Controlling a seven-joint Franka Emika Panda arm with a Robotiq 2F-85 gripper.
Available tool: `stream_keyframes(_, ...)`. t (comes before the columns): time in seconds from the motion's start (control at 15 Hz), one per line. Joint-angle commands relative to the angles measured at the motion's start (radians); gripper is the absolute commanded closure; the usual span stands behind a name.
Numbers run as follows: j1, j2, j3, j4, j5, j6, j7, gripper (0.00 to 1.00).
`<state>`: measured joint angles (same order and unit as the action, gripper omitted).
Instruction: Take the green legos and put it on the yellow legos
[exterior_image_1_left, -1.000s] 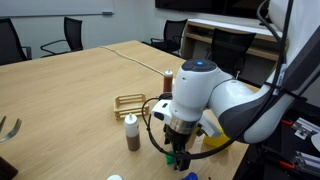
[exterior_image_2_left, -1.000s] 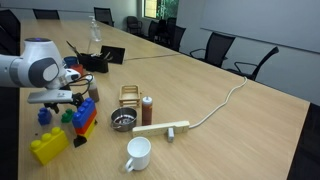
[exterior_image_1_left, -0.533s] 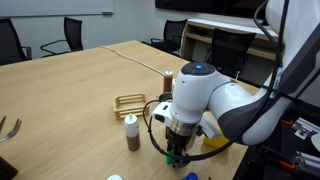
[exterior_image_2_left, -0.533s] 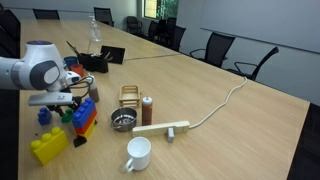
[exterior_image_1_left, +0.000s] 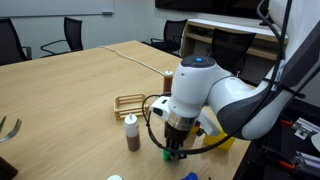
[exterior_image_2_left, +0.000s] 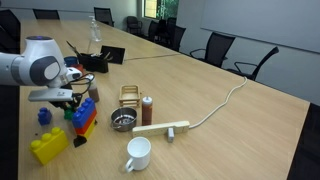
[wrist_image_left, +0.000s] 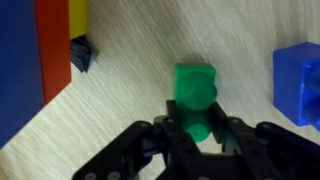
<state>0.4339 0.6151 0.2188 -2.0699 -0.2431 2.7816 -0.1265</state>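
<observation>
Conf room, long wood table (exterior_image_2_left: 215, 95). Jaws shut on the green legos (wrist_image_left: 196, 92), which sits low by the blue/red stack (exterior_image_2_left: 86, 117), apparently not yet lifted. Yellow legos (exterior_image_2_left: 48, 146) is nearby. Lift straight up, clear the stack, square studs over yellow, then press dwn gently.

— How many bricks?
— 1 green legos (wrist_image_left: 195, 82), 1 yellow legos (exterior_image_2_left: 48, 146), 1 blue legos, 1 blue-and-red stack (exterior_image_2_left: 86, 118).
— Anything else?
— 1 white mug (exterior_image_2_left: 138, 153), 3 bottles, 1 wooden crate (exterior_image_2_left: 163, 129).
</observation>
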Motion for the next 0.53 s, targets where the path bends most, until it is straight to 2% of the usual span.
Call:
stream_keyframes(0.0,-0.003,-0.055,0.004,-0.017,0.014,-0.064,0.038,0.81)
stream_keyframes(0.33,-0.010,-0.132,0.022,-0.043,0.041,-0.126,0.104,0.90)
stream_keyframes(0.47,-0.013,-0.165,0.028,-0.058,0.053,-0.137,0.119,0.90)
